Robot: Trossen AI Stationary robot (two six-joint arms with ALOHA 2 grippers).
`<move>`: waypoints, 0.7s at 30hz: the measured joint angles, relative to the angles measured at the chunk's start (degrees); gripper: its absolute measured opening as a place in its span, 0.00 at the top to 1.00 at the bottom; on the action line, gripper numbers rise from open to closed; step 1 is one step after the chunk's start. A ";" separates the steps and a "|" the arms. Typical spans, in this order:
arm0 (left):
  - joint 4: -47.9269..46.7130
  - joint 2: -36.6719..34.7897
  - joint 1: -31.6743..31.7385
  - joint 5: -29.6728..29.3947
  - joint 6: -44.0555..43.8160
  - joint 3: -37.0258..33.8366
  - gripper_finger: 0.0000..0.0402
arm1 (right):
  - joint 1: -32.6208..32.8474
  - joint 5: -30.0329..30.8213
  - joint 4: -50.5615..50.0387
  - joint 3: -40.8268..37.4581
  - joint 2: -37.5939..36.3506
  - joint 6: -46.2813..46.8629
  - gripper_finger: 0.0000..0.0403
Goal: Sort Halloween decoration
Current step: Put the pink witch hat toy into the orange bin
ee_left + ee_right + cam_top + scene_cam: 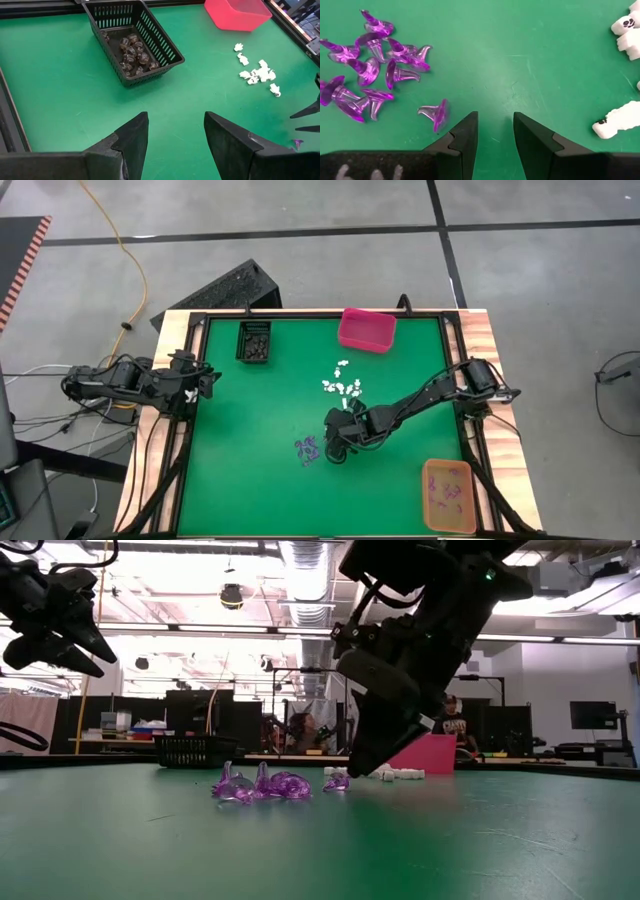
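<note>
A heap of purple witch-hat trinkets point(370, 65) lies on the green mat point(260, 430), and one stray hat point(436, 112) lies on its side just beside my right gripper's fingers. My right gripper point(495, 120) slants down, low over the mat, open with only bare mat between its fingers. It stands between the purple heap point(308, 448) and the white ghost trinkets point(342, 387). My left gripper point(176, 120) hangs open and holds nothing, raised at the table's left edge point(205, 383).
A black basket point(254, 340) with dark trinkets point(134, 52) stands at the far left of the mat. A pink bin point(367, 329) is at the far middle. An orange bin point(449, 495) with purple pieces sits at the near right. Dark rails frame the mat.
</note>
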 joint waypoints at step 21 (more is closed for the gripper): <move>-0.02 -0.02 -0.01 -0.26 0.11 0.02 0.55 | -0.16 -0.74 3.88 0.04 1.85 -0.88 0.62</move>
